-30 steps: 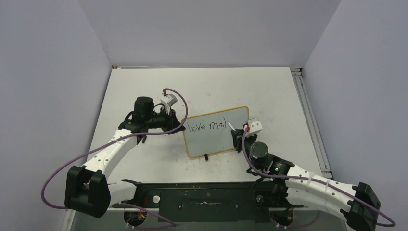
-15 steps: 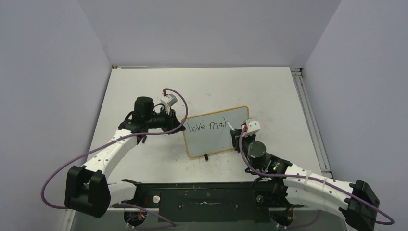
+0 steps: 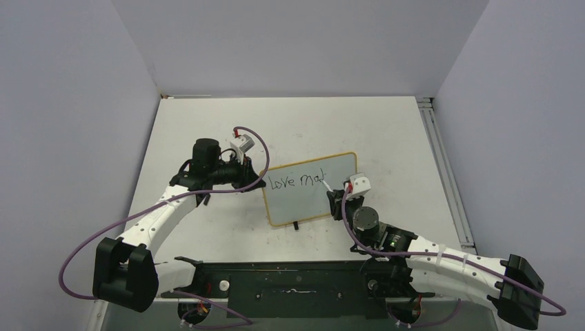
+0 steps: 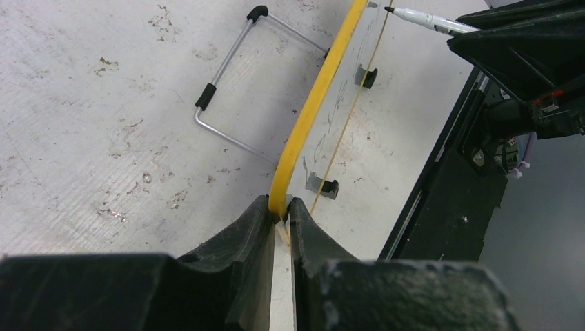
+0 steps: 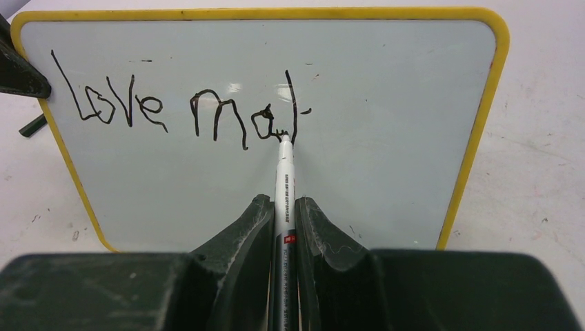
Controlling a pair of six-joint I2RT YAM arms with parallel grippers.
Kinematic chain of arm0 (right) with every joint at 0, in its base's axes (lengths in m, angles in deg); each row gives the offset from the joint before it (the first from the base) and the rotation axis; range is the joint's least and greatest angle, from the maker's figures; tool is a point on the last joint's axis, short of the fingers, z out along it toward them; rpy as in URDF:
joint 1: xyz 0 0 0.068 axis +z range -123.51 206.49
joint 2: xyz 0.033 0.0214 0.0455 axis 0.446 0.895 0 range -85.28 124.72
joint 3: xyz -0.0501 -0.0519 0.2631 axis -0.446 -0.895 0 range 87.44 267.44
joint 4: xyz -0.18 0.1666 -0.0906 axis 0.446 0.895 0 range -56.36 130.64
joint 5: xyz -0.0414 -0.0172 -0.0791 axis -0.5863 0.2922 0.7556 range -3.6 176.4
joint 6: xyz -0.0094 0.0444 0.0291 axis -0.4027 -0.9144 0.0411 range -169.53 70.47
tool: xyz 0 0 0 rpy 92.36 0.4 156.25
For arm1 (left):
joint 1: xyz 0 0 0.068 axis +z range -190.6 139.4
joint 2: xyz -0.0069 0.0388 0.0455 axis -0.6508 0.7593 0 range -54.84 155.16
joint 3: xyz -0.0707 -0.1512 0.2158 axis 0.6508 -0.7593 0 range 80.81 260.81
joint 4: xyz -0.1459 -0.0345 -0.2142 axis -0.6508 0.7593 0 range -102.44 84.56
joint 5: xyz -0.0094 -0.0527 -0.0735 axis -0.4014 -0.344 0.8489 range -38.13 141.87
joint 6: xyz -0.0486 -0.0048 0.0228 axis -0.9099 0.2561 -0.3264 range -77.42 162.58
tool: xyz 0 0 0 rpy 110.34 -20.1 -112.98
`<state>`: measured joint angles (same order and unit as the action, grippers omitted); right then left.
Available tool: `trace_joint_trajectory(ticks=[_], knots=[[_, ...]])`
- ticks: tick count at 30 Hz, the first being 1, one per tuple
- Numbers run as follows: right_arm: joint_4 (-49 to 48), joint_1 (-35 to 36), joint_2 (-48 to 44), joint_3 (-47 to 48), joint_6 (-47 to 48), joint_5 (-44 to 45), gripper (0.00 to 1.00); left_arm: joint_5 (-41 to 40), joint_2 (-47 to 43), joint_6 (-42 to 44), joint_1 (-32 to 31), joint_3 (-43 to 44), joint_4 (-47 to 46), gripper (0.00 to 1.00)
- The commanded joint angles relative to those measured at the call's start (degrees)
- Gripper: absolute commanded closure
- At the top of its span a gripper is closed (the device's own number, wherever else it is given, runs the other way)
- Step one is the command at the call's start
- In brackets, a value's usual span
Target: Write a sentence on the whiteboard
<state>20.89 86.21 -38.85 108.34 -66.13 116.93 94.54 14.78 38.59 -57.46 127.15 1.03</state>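
The whiteboard (image 3: 314,203) stands on the table (image 3: 207,124), its yellow edge pinched by the left gripper (image 4: 279,215), seen clearly only from that wrist, while the right wrist view shows the right gripper (image 5: 284,207) clamped on a marker (image 5: 283,172) touching the unfinished writing (image 5: 179,110).

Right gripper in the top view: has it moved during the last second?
Yes. The right gripper shifted slightly left along the whiteboard, away from its right edge, which stayed put.

The left arm (image 3: 162,215) and right arm (image 3: 448,265) are white-shelled with black joints and bases. A purple cable (image 3: 63,267) trails along each. Their fingers (image 5: 238,238) are scuffed matte-black wedges.
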Motion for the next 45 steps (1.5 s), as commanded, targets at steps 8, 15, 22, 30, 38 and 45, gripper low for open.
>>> trace_joint_trajectory(ticks=[8, 15, 22, 30, 38, 45], knots=[[-1.9, 0.7, -0.4, 0.2, 0.0, 3.5, 0.95, -1.2, -0.6, 1.0, -0.2, 1.9, 0.7, 1.00], [-3.5, 0.6, 1.1, 0.7, 1.3, 3.4, 0.95, -1.2, -0.6, 1.0, -0.1, 1.9, 0.6, 1.00], [-4.6, 0.6, 1.7, 0.9, 2.0, 4.0, 0.95, -1.2, -0.7, 1.0, -0.1, 1.9, 0.7, 1.00], [-5.2, 0.4, 1.0, 1.0, 2.6, 6.1, 0.95, -1.2, -0.7, 1.0, -0.1, 1.9, 0.7, 1.00], [-6.5, -0.5, 1.2, 1.1, 3.6, 5.6, 0.95, -1.2, -0.7, 1.0, -0.1, 1.9, 0.7, 1.00], [-6.3, -0.7, 1.1, 1.0, 3.4, 4.8, 0.95, -1.2, -0.6, 1.1, -0.1, 1.9, 0.7, 1.00]])
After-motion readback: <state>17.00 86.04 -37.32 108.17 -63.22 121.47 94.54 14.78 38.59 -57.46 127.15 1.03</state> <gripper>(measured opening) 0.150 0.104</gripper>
